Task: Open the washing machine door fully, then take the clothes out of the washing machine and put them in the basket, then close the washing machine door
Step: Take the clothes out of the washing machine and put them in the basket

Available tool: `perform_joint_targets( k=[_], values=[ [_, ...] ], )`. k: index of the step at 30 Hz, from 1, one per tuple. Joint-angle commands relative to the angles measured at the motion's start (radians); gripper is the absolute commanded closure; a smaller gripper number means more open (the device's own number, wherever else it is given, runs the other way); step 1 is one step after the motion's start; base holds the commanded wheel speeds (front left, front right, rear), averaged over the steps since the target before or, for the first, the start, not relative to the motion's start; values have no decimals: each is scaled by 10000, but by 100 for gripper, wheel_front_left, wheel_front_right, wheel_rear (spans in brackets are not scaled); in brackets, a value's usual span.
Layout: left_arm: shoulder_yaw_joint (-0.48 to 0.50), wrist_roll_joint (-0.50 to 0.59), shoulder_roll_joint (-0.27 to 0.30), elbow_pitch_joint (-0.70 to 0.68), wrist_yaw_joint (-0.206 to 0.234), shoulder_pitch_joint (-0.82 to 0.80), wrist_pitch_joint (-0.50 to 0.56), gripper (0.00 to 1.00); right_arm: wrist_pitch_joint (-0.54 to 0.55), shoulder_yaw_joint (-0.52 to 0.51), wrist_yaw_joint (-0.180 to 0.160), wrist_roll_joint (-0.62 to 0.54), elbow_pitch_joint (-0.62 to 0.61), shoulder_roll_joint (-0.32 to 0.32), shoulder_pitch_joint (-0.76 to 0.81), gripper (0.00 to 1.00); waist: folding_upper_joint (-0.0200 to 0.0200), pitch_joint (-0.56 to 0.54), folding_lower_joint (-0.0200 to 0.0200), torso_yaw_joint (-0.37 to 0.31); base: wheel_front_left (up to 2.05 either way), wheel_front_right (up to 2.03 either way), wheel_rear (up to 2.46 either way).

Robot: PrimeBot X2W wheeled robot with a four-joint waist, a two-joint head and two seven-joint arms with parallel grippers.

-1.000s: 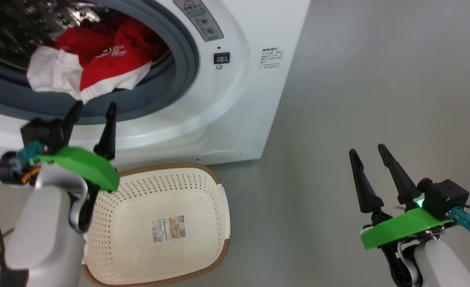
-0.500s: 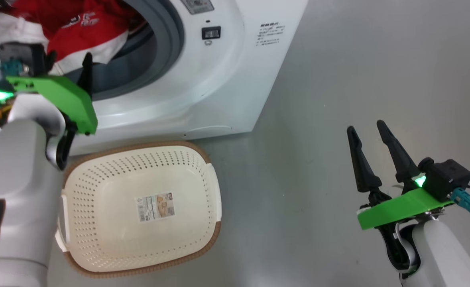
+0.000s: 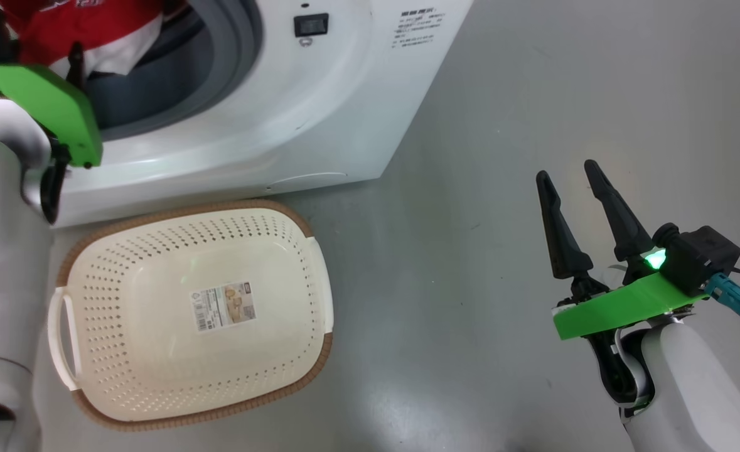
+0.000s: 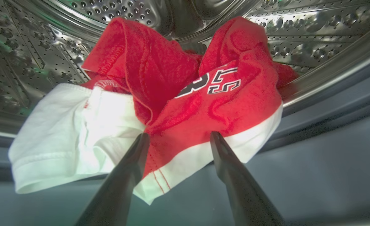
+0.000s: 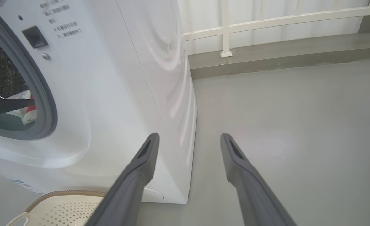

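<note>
Where the right gripper hangs: over the floor, fingers apart, holding nothing.
Basket: on the floor, just before the front lower edge of the washing machine.
Left gripper: at the machine's mouth, fingers spread, their tips at the clothes; nothing pinched.
Handling: probably light, soft and limp; likely to drape, trail and drag over the gasket.
Hold: the bunched red fold just above the white hem looks the best place; a thin hem edge alone may slip.
Look: red jersey cloth, white band below, black-and-white lettering, a white piece alongside.
Place: heaped at the front lip of the drum, spilling onto the gasket.
</note>
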Motion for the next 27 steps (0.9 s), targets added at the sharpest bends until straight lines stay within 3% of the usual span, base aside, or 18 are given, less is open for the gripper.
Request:
perform_joint_targets(
  k=[1,12,18,19,21,24,27],
  values=[
    [116,-15,611,-10,72,-322,-57,0,-65,242,63,-52,-270,54,-110,0,-1,147,0,-100,0,0,0],
    [134,-243,977,688,-6,-945,54,0,-65,329,63,-35,-320,121,-348,0,-1,536,0,-275,0,0,0],
    [87,-428,811,817,-248,-1010,35,0,-65,336,63,-47,-356,149,-372,0,-1,599,0,-314,0,0,0],
    [76,-456,790,833,-284,-1007,26,9,-65,336,63,-49,-355,153,-372,0,-1,596,0,-320,0,0,0],
    [64,-517,775,862,-348,-1000,2,53,-65,337,63,-49,-351,159,-380,0,-1,580,0,-333,0,0,0],
    [17,-580,752,891,-435,-988,-116,100,-65,335,63,-49,-336,165,-398,0,-1,534,0,-348,0,0,0],
    [-19,-630,692,903,-492,-973,-239,100,-65,322,63,-55,-319,166,-395,0,-1,477,0,-332,0,0,0]
  ],
)
